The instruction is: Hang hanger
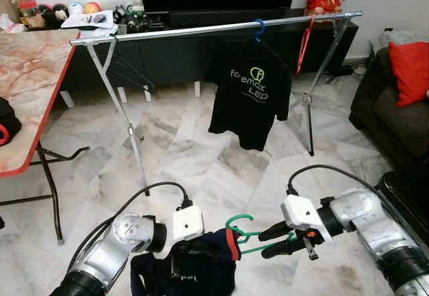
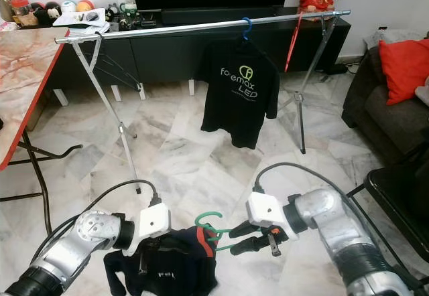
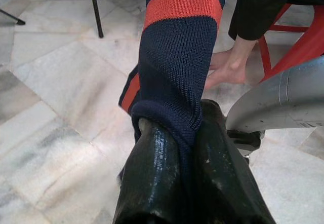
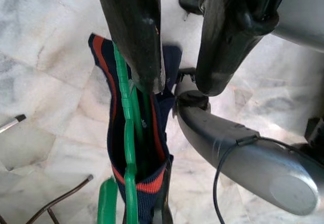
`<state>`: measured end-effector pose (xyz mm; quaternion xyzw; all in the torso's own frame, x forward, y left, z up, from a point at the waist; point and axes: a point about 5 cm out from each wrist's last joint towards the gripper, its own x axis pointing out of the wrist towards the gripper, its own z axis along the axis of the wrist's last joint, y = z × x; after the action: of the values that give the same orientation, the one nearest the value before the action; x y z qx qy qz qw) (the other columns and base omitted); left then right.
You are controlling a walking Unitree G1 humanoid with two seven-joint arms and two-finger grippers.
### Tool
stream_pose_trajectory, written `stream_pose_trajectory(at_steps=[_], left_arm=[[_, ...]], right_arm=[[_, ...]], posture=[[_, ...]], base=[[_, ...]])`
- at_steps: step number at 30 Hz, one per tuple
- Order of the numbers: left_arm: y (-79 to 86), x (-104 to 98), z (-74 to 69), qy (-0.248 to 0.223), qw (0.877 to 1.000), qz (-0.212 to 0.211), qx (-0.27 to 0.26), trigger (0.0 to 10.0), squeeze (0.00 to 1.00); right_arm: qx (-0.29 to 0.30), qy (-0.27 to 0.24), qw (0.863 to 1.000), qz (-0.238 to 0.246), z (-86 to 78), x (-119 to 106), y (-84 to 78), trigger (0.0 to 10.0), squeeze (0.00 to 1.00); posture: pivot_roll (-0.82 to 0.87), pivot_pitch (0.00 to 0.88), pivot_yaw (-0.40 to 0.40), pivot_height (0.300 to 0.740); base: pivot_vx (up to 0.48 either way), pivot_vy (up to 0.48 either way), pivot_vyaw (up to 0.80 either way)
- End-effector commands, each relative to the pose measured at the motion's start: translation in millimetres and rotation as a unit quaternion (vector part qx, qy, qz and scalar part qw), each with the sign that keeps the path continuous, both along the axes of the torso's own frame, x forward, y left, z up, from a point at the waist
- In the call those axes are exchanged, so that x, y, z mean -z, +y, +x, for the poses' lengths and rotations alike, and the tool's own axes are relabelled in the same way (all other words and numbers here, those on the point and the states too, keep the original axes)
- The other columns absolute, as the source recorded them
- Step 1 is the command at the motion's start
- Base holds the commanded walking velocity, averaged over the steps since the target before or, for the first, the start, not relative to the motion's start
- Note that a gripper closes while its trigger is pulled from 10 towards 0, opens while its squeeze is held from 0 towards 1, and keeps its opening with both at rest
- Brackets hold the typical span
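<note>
A navy knitted garment (image 1: 201, 269) with orange stripes hangs low over the marble floor with a green hanger (image 1: 238, 224) partly in its neck. My left gripper (image 1: 182, 256) is shut on a fold of the garment (image 3: 177, 57), which wraps over one finger (image 3: 157, 158). My right gripper (image 1: 263, 244) comes in from the right, open, with the hanger's green wire (image 4: 126, 148) running along one finger (image 4: 131, 36) and down into the garment's neck (image 4: 152, 183). Farther ahead stands the silver clothes rail (image 1: 214, 29).
A black T-shirt (image 1: 248, 88) on a blue hanger (image 1: 259, 28), a red hanger (image 1: 305, 41) and black wire hangers (image 1: 117, 61) hang on the rail. A red-edged table (image 1: 27, 88) stands left, a dark sofa with a red cushion (image 1: 409, 71) right. A person's foot (image 3: 228, 69) rests behind me.
</note>
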<state>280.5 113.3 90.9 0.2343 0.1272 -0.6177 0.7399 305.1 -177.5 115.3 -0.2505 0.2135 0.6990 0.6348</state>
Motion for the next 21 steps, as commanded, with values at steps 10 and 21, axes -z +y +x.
stream_pose_trajectory(at_steps=[10,21], left_arm=[[-4.8,-11.6,3.5,-0.016,1.0,0.005,0.019,10.0,0.0],[-5.6,-11.8,2.0,-0.015,1.0,0.005,0.019,10.0,0.0]], right_arm=[[0.0,-0.044,0.999,-0.024,8.5,8.3,7.1,10.0,0.0],[0.021,-0.065,0.997,-0.024,11.1,19.0,10.4,10.0,0.0]], posture=[[-0.05,0.089,-0.012,0.74],[-0.05,0.082,-0.008,0.74]], base=[[0.0,0.0,0.0],[0.0,0.0,0.0]])
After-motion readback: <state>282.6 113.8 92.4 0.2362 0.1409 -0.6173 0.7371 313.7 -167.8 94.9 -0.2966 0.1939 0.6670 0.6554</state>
